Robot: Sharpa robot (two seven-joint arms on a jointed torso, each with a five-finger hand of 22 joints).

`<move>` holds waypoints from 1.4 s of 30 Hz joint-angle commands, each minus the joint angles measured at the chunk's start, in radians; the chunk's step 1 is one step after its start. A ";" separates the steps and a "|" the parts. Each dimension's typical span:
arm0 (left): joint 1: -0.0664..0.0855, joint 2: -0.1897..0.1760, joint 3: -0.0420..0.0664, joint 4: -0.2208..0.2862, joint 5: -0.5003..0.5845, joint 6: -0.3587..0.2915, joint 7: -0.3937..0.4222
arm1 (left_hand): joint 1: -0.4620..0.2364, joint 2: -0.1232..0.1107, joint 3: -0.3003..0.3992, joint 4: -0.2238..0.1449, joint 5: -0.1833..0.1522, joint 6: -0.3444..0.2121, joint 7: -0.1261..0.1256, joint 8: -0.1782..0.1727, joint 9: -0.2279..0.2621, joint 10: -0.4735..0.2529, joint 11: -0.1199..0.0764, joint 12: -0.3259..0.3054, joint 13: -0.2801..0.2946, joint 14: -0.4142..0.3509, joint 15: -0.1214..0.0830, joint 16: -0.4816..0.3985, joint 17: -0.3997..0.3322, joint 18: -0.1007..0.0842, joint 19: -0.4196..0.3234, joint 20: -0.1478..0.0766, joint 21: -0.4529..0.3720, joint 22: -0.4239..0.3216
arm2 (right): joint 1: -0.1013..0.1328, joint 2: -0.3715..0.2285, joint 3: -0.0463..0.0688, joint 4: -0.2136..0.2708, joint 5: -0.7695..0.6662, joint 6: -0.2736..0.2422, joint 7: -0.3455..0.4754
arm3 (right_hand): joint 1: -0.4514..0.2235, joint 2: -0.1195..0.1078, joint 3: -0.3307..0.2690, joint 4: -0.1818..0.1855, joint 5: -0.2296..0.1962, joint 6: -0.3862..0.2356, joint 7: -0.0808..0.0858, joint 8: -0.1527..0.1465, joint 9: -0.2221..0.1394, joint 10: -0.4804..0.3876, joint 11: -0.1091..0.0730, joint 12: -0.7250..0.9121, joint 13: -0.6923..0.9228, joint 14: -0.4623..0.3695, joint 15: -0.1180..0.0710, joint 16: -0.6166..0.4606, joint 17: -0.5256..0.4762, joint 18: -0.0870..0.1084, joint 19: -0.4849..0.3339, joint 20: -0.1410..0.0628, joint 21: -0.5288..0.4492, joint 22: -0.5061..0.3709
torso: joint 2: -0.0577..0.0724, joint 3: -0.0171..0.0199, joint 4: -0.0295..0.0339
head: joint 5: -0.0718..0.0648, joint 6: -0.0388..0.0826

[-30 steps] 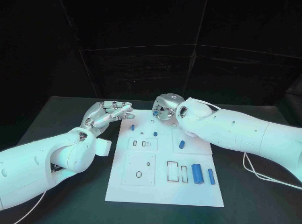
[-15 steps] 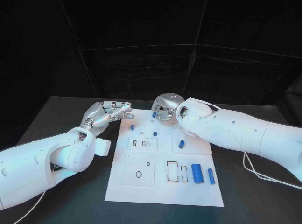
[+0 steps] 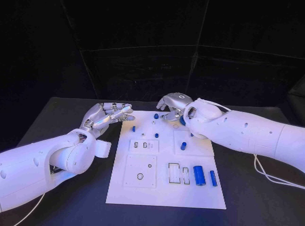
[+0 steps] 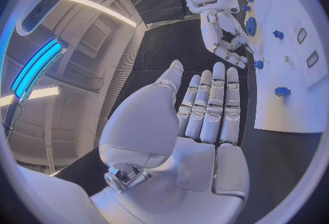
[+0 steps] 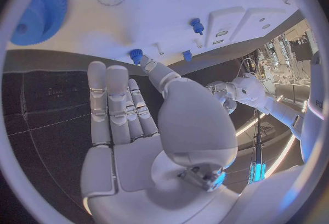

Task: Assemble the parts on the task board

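The board lies mid-counter, blue parts scattered on it. The left hand hovers beside its far-left edge, fingers straight, empty. The right hand hangs over the far edge, also empty, its arm covering some board.

From the head we look down on the table and the task board. Each wrist camera sits close behind its own hand, facing along the fingers; all three views share the board's far end.
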 commanded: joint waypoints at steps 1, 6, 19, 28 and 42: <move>0.002 -0.003 0.001 0.002 0.001 0.013 0.003 | -0.009 0.003 -0.001 -0.003 -0.002 0.002 0.005 -0.006 -0.002 0.001 0.005 -0.003 -0.002 0.002 0.004 -0.006 0.001 0.015 0.007 0.003 -0.006 -0.002 | 0.007 -0.056 0.012 0.061 0.047 -0.036 -0.018 | -0.006 0.001 -0.012 0.013 0.013 0.020 -0.009 0.007 0.002 0.068 -0.014 0.037 0.008 0.024 -0.006 0.052 0.068 -0.013 0.044 -0.004 0.037 0.063 | -0.001 0.0011 -0.0042 | -0.004 0.004; 0.002 -0.009 0.001 0.006 0.001 0.013 0.003 | -0.009 0.003 -0.001 -0.003 -0.002 0.002 0.005 -0.006 -0.002 0.001 0.005 -0.004 -0.002 0.002 0.004 -0.006 0.001 0.015 0.007 0.003 -0.006 -0.002 | 0.010 -0.165 0.024 0.156 0.119 0.041 -0.048 | -0.107 -0.062 -0.144 0.101 0.102 0.009 -0.046 -0.004 -0.003 0.269 -0.061 0.149 0.064 0.065 -0.042 0.181 0.239 -0.041 0.153 -0.035 0.130 0.224 | -0.001 0.0044 -0.0112 | -0.007 0.009; 0.002 -0.006 0.001 0.003 0.001 0.016 0.002 | -0.009 0.003 -0.001 -0.004 -0.002 0.003 0.004 -0.006 -0.001 0.001 0.004 -0.004 -0.001 0.002 0.004 -0.007 0.001 0.015 0.007 0.003 -0.006 -0.002 | 0.011 -0.262 0.027 0.181 0.167 0.144 -0.105 | 0.151 -0.042 -0.468 0.408 0.112 -0.004 -0.060 0.008 -0.001 0.253 -0.080 0.596 0.559 0.086 -0.058 0.396 0.545 -0.075 0.247 -0.054 0.235 0.407 | 0.001 0.0070 -0.0166 | -0.025 0.014; 0.002 0.001 0.001 -0.005 0.001 0.019 0.001 | -0.009 0.003 -0.001 -0.004 -0.002 0.003 0.004 -0.006 -0.001 0.001 0.004 -0.004 -0.001 0.002 0.004 -0.007 0.001 0.015 0.007 0.003 -0.006 -0.002 | 0.010 -0.232 0.027 0.138 0.158 0.179 -0.124 | 0.188 -0.014 -0.463 0.413 0.127 -0.014 -0.054 0.010 -0.001 0.301 -0.072 0.904 0.899 0.100 -0.048 0.463 0.673 -0.082 0.264 -0.046 0.261 0.455 | 0.001 0.0060 -0.0147 | -0.026 0.010; 0.002 0.003 0.001 -0.007 0.001 0.017 -0.001 | -0.006 0.004 0.000 -0.008 -0.002 0.004 0.003 -0.007 -0.001 0.002 0.004 -0.006 -0.001 0.003 0.004 -0.010 0.002 0.015 0.008 0.003 -0.008 -0.004 | 0.010 -0.213 0.027 0.117 0.147 0.226 -0.127 | 0.207 0.014 -0.460 0.384 0.145 0.003 -0.055 0.024 0.001 0.334 -0.072 1.039 1.048 0.103 -0.047 0.482 0.712 -0.086 0.272 -0.044 0.275 0.480 | 0.001 0.0059 -0.0176 | -0.020 0.003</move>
